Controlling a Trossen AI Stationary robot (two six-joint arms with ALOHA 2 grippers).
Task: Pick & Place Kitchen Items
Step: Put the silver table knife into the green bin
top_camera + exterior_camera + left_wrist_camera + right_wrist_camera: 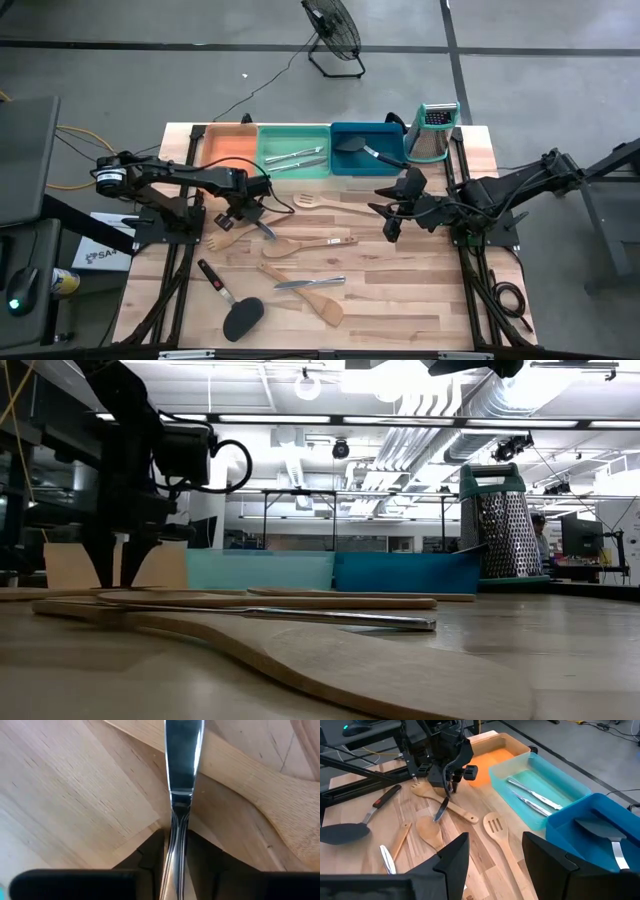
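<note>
Left gripper (451, 785): jaws closing on knife (441, 810) handle, blade across wooden fork (440, 800) on worktop | right gripper (390, 222): jaws parted, empty | risk: thin handle slips, fork dragged.

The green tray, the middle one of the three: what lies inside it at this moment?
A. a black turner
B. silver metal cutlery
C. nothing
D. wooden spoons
B: in the high view and the right wrist view, slim silver metal cutlery lies in the green tray, with no wooden or black utensil in it.
</note>
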